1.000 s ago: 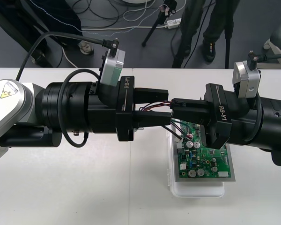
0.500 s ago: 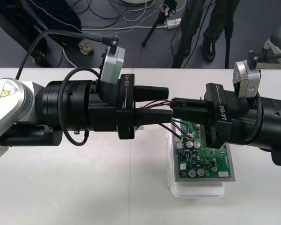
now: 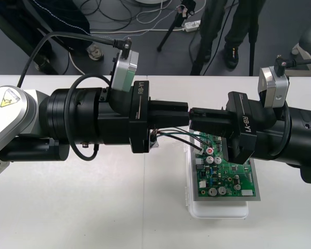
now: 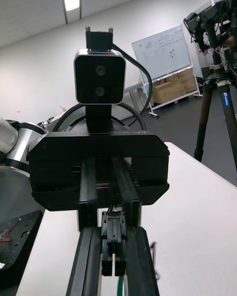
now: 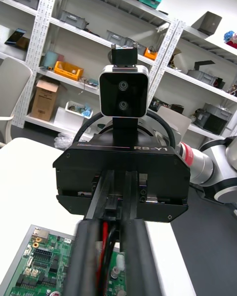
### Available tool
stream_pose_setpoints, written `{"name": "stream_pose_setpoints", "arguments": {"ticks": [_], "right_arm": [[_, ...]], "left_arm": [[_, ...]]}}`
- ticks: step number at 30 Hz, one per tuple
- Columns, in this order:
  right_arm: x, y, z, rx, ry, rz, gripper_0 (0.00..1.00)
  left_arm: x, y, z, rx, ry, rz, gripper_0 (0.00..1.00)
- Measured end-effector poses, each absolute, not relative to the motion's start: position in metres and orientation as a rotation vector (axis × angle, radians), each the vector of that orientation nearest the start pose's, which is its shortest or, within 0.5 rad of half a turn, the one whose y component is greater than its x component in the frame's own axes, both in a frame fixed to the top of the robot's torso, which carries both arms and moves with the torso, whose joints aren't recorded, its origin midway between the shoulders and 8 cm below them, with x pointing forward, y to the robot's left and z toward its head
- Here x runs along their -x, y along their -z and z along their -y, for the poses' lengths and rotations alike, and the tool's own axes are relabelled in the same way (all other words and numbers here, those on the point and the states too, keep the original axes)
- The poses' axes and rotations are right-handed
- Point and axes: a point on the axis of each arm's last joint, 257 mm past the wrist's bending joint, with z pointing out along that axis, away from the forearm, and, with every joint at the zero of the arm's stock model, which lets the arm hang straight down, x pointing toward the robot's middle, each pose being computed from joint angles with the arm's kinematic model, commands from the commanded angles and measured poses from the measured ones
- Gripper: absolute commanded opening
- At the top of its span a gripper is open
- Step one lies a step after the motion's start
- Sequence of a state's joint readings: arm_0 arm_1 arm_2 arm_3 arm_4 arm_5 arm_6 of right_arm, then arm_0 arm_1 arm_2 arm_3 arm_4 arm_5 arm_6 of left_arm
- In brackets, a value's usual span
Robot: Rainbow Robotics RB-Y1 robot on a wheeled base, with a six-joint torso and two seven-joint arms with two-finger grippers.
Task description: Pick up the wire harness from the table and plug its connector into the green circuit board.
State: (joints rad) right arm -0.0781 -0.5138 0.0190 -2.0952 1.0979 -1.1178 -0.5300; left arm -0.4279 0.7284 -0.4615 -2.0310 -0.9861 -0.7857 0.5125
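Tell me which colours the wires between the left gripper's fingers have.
The wires are red and black, clearest in the left wrist view.

Left gripper and right gripper meet tip to tip above the circuit board, wire harness between them.

We see both arms stretched out level and pointed toward each other, the left arm coming in from the left side and the right arm from the right side. The left gripper and the right gripper meet tip to tip, nearly touching. The left fingers are pressed close together, with wires of the wire harness between them. The right fingers also stand near the middle, closed on its small black plug. Both wrists are held bent, at an angle to their arms.
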Motion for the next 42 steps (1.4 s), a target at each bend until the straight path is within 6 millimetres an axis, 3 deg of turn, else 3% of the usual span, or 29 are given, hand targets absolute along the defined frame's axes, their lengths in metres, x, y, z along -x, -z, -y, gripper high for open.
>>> {"name": "stream_pose_setpoints", "arguments": {"ticks": [17,19,21,22,23,24,25,42], "right_arm": [[-0.3132,0.0236,0.0408,1.024,-1.178,-1.184,0.0],[-0.3132,0.0235,0.0408,1.024,-1.178,-1.184,0.14],[-0.3134,0.0233,0.0409,1.023,-1.178,-1.183,0.56],[-0.3137,0.0228,0.0409,1.02,-1.178,-1.183,0.66],[-0.3138,0.0224,0.041,1.018,-1.179,-1.182,0.86],[-0.3142,0.0219,0.0411,1.015,-1.179,-1.182,0.96],[-0.3147,0.0215,0.0412,1.013,-1.178,-1.182,1.0],[-0.3133,0.0173,0.0417,1.001,-1.195,-1.171,1.0]], "left_arm": [[-0.3148,0.0187,0.0433,-1.171,1.25,-1.198,0.0],[-0.3148,0.0186,0.0434,-1.17,1.25,-1.198,0.0],[-0.3149,0.0185,0.0434,-1.17,1.25,-1.198,0.0],[-0.3148,0.0184,0.0436,-1.169,1.25,-1.198,0.0],[-0.3148,0.0183,0.0436,-1.169,1.25,-1.197,0.0],[-0.3148,0.0183,0.0437,-1.169,1.251,-1.197,0.0],[-0.3148,0.0182,0.0437,-1.169,1.251,-1.197,0.0],[-0.3126,0.014,0.0436,-1.154,1.279,-1.194,0.0]]}}
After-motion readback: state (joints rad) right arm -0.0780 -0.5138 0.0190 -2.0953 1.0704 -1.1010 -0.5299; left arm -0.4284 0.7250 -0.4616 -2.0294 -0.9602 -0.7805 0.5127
